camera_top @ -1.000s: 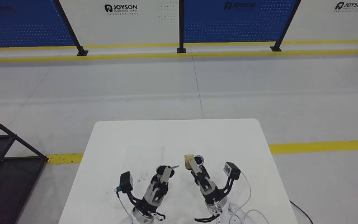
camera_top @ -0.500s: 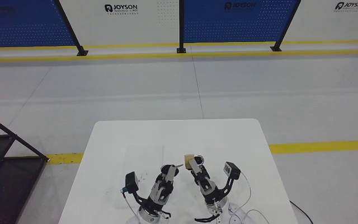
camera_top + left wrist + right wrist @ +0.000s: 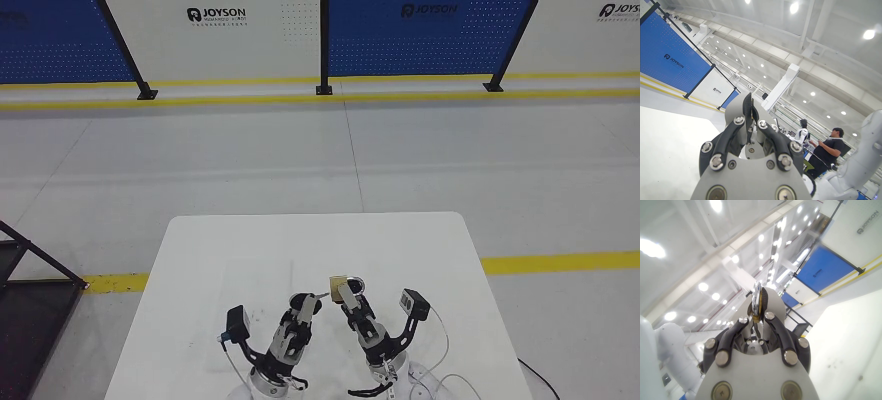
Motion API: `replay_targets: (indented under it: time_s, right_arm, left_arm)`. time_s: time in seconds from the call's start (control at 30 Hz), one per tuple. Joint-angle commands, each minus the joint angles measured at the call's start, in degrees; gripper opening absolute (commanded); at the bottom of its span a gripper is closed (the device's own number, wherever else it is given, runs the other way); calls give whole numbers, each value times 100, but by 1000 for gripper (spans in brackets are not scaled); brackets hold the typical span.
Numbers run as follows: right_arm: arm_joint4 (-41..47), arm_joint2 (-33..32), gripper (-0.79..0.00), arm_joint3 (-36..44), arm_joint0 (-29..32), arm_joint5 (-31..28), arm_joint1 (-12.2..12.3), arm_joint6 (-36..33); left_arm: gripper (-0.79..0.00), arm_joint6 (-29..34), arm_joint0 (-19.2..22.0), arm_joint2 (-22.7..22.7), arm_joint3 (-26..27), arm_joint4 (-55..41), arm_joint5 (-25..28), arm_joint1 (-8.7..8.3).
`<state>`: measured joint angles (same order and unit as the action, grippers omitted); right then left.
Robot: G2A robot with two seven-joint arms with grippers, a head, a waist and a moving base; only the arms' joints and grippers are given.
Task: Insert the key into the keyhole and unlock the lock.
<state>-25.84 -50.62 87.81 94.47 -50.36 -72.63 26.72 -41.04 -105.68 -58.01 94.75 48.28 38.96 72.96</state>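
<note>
Carried a shade toward 2 o'clock over the past second, the key [image 3: 321, 295] now sits just beside the brass lock [image 3: 339, 284], which has held its place; both are raised above the near half of the white tabletop [image 3: 300, 240]. The left gripper [image 3: 312, 299] has its fingers pressed together on the key's head, which the left wrist view shows edge-on between the pads, blade out ahead. The right gripper [image 3: 347, 291] pinches the lock, clamping its brass body and bright metal between the pads. From the left gripper the lock lies at roughly 2 o'clock, and the key's long axis runs much the same way, so the coming push looks like a short, straight one for the left arm. Whether tip and lock already touch is too small to tell.
</note>
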Motion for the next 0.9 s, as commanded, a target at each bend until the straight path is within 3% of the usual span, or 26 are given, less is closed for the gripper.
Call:
replay_targets:
  time_s: [0.0,0.87]
  right_arm:
    - [0,0,-785,0,0,0,0,0]
    - [0,0,-785,0,0,0,0,0]
  left_arm:
    - [-785,12,16,12,-5,-17,-8,5]
    - [-785,133,140,-20,-100,-212,-49,40]
